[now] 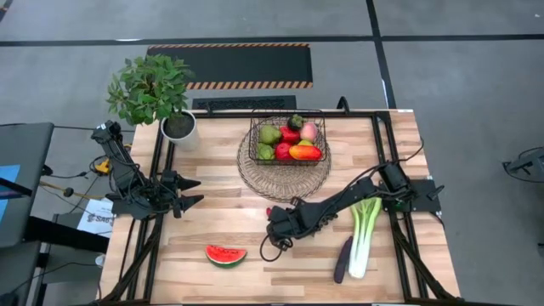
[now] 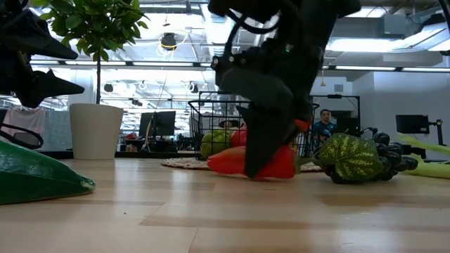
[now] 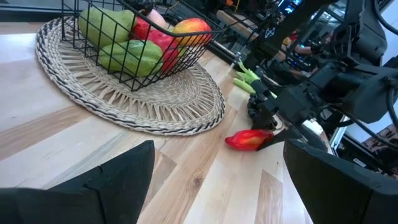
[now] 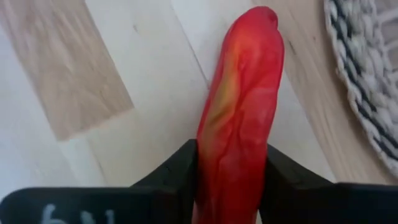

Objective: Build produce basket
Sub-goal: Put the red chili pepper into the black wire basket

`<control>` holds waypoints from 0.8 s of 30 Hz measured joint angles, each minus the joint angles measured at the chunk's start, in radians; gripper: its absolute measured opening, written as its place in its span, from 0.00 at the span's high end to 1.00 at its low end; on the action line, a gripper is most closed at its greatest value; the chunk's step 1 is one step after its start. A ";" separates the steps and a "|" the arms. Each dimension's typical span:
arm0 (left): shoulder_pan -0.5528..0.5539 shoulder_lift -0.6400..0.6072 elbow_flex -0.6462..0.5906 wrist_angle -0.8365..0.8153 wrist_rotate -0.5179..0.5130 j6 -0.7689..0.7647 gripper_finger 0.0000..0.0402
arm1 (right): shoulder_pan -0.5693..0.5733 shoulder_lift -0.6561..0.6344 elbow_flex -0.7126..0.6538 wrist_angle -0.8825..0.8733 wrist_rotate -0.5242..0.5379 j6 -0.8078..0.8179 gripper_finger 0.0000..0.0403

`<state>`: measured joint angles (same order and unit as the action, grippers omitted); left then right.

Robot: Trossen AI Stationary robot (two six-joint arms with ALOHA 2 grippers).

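While the arms work over the desk (image 1: pixel 212 212):
High view: right claw (image 1: pixel 274 223) low on the desk, basket (image 1: pixel 287 140) of produce beyond it on a woven tray (image 1: pixel 255 178); left claw (image 1: pixel 194 192) spread open, well apart.
Low view: right claw (image 2: pixel 261 163) down around a red chili (image 2: pixel 281 163), grapes (image 2: pixel 387 156) beside.
Left wrist view: chili (image 3: pixel 249 139) between right claw (image 3: pixel 278 135) and tray.
Right wrist view: fingers (image 4: pixel 177 171) pressed on both sides of the chili (image 4: pixel 239 118), gripping it.

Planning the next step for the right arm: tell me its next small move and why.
Probably lift the chili straight up off the table. The right hand has its fingers against both sides of it, low on the wood, just outside the woven mat. Raising first should clear the mat's edge before heading to the basket.
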<state>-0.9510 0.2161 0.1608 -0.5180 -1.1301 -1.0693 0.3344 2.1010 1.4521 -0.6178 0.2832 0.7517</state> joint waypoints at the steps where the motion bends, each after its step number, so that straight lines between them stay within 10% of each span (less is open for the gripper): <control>1: 0.000 0.000 0.000 0.000 0.000 0.000 0.15 | 0.000 0.000 0.008 0.001 0.000 -0.001 0.67; 24: 0.000 0.000 0.000 0.000 0.000 0.000 0.15 | 0.010 0.000 0.523 -0.013 0.060 -0.395 0.64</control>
<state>-0.9509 0.2161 0.1608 -0.5179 -1.1305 -1.0695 0.3447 2.1006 1.9756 -0.6304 0.3431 0.3568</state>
